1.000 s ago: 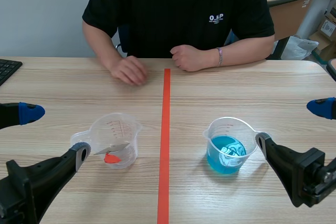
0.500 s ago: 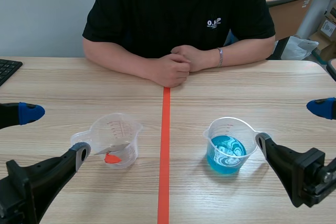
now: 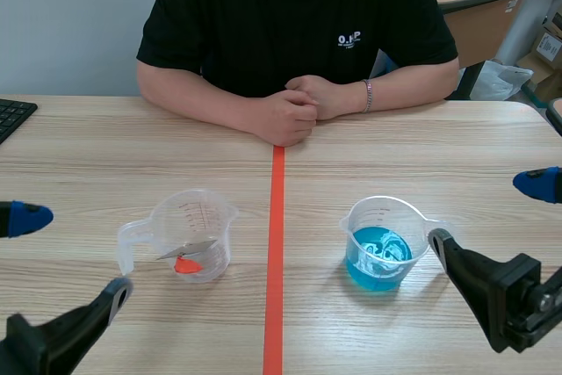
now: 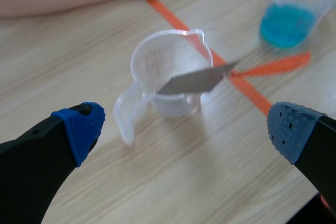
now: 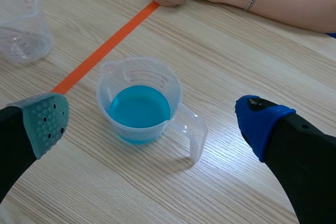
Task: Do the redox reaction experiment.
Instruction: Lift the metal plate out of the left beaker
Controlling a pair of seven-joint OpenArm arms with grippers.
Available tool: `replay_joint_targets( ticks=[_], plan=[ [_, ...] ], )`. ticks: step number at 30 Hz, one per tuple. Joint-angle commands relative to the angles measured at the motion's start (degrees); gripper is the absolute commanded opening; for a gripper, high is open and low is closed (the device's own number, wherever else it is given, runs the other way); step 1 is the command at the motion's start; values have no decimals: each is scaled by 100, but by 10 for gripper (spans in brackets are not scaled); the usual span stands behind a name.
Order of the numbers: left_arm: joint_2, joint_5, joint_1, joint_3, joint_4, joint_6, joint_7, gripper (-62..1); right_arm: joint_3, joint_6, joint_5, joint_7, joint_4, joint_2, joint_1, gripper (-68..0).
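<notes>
1. Hanging low over the desk [image 3: 421,155], the left hand [image 4: 185,129] is released: its two blue-padded fingers are spread wide with nothing between them.
2. A clear cup [image 4: 168,72] stands on the desk just ahead of that hand, in line with the gap between its fingers. The cup's handle is turned back toward the hand.
3. A metal strip [image 4: 197,80] leans tilted in this cup, one end poking past the rim on the side away from the handle. An orange bit [image 3: 185,264] continues from that end of the strip, outside the cup's rim.
4. The right hand [image 5: 153,120] is also released, fingers wide apart and touching nothing.
5. The blue cup [image 5: 139,106] stands ahead of the right hand, opposite the gap, with its handle toward the blue-padded finger. Blue liquid fills its lower part.
6. An orange tape line [image 3: 276,243] runs between the two cups.
7. Well beyond both robot hands, a person's clasped hands [image 3: 299,107] rest on the desk at the tape's far end.
</notes>
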Motion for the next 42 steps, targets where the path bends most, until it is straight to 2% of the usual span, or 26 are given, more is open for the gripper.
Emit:
replay_joint_targets(
  ticks=[1,5,13,17,24,31,42],
  plan=[
    [-70,-33,236,-221,4,188,-63,14,7,-17,-4,105,98,61,68,4],
    [-133,-37,675,-544,-304,431,-160,14,7,-15,-57,177,98,63,70,4],
    [-125,-61,1204,-664,-1209,549,-275,14,-15,184,-603,455,98,125,256,4],
    [-127,-293,1364,-645,-1683,568,-463,14,-225,269,-800,568,98,337,455,4],
    [-24,-387,1368,-304,-2260,597,-555,14,-981,385,-1209,870,98,796,970,4],
    [273,-380,1368,114,-2509,981,-551,14,-1971,391,-1624,944,98,1132,1622,4],
    [542,-367,1353,195,-2557,1040,-553,14,-3560,389,-2205,940,15,1134,2879,4]
  ],
)
